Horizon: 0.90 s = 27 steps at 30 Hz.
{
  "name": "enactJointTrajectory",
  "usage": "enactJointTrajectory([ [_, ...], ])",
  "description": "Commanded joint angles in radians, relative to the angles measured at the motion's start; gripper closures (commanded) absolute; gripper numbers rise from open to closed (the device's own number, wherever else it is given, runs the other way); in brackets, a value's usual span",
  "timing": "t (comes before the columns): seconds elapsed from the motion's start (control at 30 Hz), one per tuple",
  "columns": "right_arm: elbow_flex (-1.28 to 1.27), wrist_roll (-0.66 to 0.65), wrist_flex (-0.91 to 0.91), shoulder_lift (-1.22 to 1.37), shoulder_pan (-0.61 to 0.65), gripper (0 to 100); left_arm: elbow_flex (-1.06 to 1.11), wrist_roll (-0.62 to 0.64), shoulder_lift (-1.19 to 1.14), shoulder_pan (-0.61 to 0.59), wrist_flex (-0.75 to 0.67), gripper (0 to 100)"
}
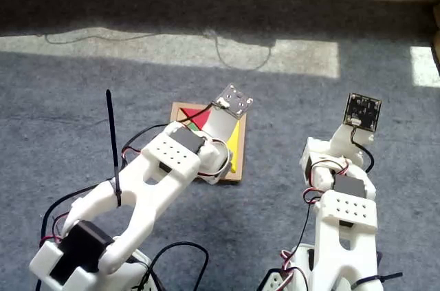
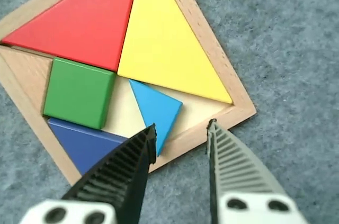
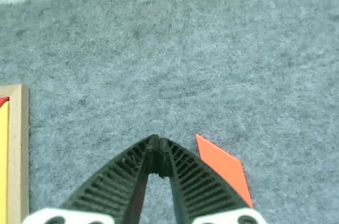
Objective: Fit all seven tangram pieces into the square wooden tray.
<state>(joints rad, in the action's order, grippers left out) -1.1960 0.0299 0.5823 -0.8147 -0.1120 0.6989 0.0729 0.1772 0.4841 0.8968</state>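
While over tray (image 2: 213,49) — left jaws agape

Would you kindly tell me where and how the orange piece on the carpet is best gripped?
I'd grip the orange piece across two opposite edges, near the middle, from straight above. It lies flat on the carpet, so only thin edges offer a hold; the shut right gripper beside it must open first.

**Status: left gripper (image 2: 181,127) parted, right gripper (image 3: 157,139) closed**

High view: left arm (image 1: 161,170) lies stretched from 7 o'clock towards 1 o'clock, jaws apart, empty. Beside it, right arm (image 1: 344,212) at 4 o'clock, aimed at 12 o'clock, fingertips pressed together, nothing between.
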Motion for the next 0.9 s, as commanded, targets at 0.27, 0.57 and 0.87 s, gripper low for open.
enactJointTrajectory([
  [0.27, 0.008, -0.005, -0.021, -0.024, 0.008, 98.8, -0.243, 0.043, -0.269, -0.018, 0.081, 84],
  [0.57, 0.008, -0.005, -0.021, -0.024, 0.008, 98.8, -0.275, 0.077, -0.302, -0.085, 0.103, 84],
  [0.87, 0.008, -0.005, -0.021, -0.024, 0.008, 98.8, -0.292, 0.077, -0.298, -0.143, 0.103, 91],
])
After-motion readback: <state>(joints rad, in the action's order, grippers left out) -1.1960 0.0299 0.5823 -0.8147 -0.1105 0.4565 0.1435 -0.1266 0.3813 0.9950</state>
